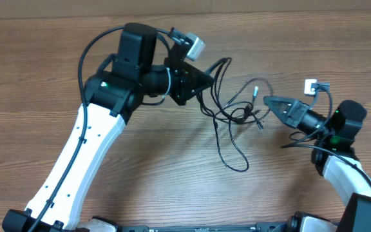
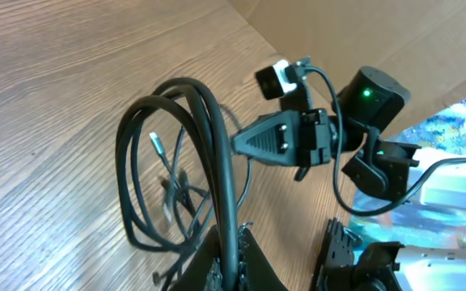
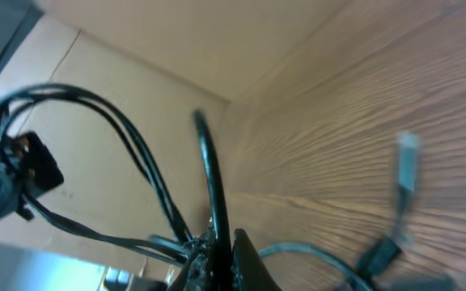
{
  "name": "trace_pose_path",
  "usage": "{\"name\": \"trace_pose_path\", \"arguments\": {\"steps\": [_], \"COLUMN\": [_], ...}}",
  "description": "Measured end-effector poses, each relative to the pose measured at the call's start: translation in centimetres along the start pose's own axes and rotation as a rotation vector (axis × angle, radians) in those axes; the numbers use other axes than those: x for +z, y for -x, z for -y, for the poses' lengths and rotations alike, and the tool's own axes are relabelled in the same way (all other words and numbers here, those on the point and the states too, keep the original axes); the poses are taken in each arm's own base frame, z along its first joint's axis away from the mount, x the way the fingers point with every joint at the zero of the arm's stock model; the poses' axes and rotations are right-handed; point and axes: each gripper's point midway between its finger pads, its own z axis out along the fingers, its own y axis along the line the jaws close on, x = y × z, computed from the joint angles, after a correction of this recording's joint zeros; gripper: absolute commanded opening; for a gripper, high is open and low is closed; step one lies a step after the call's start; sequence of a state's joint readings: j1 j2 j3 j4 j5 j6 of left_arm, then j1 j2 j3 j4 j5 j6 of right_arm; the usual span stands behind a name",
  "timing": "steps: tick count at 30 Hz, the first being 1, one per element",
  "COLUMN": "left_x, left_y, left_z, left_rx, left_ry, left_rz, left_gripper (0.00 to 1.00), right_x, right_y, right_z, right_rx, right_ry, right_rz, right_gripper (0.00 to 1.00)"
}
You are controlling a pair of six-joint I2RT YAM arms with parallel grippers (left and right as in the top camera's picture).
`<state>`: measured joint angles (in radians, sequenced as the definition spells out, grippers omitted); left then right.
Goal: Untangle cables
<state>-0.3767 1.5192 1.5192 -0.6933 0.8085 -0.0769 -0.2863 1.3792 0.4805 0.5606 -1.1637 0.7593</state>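
The cables hang as a loose black tangle above the wooden table between my two arms, with one loop trailing toward the front. My left gripper is at the tangle's left side, shut on a cable strand that runs up between its fingers; looped cables hang beyond it. My right gripper points left at the tangle's right side and is shut on another cable, pinched between its fingers. A small plug end shows blurred to the right.
A cardboard surface shows past the front edge of the table. The right arm's thicker black lead curls beside its wrist. A colourful surface shows past the table edge in the left wrist view.
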Motion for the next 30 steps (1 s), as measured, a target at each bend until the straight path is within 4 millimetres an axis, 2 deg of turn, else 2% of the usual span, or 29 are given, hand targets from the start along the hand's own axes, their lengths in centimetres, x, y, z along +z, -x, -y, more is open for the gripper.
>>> {"name": "trace_pose_path", "arguments": {"steps": [6, 8, 9, 11, 12, 14, 23, 30], "left_x": [-0.6, -0.8, -0.9, -1.2, -1.3, -1.4, -1.5, -1.4], "left_y": [0.2, 0.3, 0.3, 0.4, 0.5, 0.5, 0.5, 0.4], "left_z": [-0.9, -1.2, -1.4, -1.8, -1.9, -2.2, -2.3, -1.7], "left_rx": [-0.014, -0.018, -0.021, -0.025, -0.027, -0.03, -0.034, -0.032], "left_ry": [0.02, 0.027, 0.033, 0.043, 0.046, 0.053, 0.057, 0.022], "left_rz": [0.011, 0.016, 0.019, 0.025, 0.026, 0.029, 0.029, 0.026], "left_gripper": [0.04, 0.04, 0.04, 0.04, 0.04, 0.04, 0.04, 0.04], "right_x": [-0.8, -0.8, -0.8, -0.8, -0.8, -0.8, -0.8, -0.8], "right_y": [0.7, 0.6, 0.5, 0.2, 0.1, -0.1, -0.2, -0.2], "right_z": [0.5, 0.5, 0.6, 0.8, 0.9, 1.1, 1.2, 1.0], "right_rx": [0.008, 0.011, 0.023, 0.048, 0.057, 0.081, 0.085, 0.073], "right_ry": [-0.014, -0.014, -0.016, -0.023, -0.026, -0.031, -0.033, -0.022], "right_rz": [0.026, 0.023, 0.02, 0.014, 0.012, 0.007, 0.005, 0.0], "right_gripper": [0.05, 0.24, 0.42, 0.63, 0.73, 0.82, 0.9, 0.91]}}
